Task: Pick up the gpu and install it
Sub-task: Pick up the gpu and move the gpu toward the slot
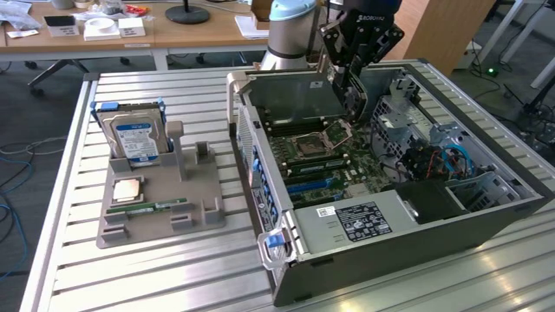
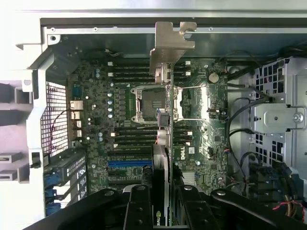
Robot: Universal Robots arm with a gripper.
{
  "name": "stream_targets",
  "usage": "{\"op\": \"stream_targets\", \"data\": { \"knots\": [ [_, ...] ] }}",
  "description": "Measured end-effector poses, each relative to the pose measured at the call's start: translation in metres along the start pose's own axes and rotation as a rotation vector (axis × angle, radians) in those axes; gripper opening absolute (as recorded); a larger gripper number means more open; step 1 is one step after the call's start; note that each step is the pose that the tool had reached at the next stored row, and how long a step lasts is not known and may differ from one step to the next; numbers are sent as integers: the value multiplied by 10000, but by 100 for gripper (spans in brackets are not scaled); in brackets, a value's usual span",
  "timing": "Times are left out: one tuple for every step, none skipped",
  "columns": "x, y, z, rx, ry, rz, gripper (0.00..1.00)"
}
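My gripper (image 1: 357, 62) hangs over the open computer case (image 1: 416, 221), shut on the gpu (image 1: 355, 99), which hangs below it above the motherboard (image 1: 334, 162). In the wrist view the gpu (image 2: 165, 120) is seen edge-on between the black fingers (image 2: 139, 208). Its silver end bracket (image 2: 171, 45) points away from the gripper. The card hovers over the CPU socket (image 2: 149, 103) and is apart from the board. A blue expansion slot (image 2: 128, 164) lies on the board nearer the gripper; the same slot (image 1: 312, 187) shows in the exterior view.
On the exterior view's left, a grey holder (image 1: 160, 218) carries a hard drive (image 1: 132, 133), a CPU chip (image 1: 127, 189) and a memory stick (image 1: 152, 207). The case walls, drive cage (image 1: 407, 110) and cables (image 1: 438, 159) crowd the board. A desk (image 1: 130, 32) stands behind.
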State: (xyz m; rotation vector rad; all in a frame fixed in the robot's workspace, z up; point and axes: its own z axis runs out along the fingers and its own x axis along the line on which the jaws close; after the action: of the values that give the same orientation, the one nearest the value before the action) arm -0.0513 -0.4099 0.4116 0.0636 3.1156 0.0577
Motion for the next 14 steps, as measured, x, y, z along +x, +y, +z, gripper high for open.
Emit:
{"op": "stream_targets", "data": {
  "knots": [
    [-20,1,0,0,0,0,26],
    [-38,1,1,0,0,1,26],
    [-52,2,2,-1,0,1,26],
    [-60,2,2,-1,0,0,26],
    [-68,3,2,-1,0,0,26],
    [-81,3,2,0,0,0,26],
    [-98,4,3,-1,0,0,26],
    [-118,5,4,0,0,1,26],
    [-141,6,4,0,0,0,26],
    [-166,7,5,-1,0,1,26],
    [-190,8,6,0,0,1,26],
    [-214,9,6,-1,0,0,26],
    [-239,9,7,-1,-1,1,26],
    [-263,10,8,0,0,0,26]
  ]
}}
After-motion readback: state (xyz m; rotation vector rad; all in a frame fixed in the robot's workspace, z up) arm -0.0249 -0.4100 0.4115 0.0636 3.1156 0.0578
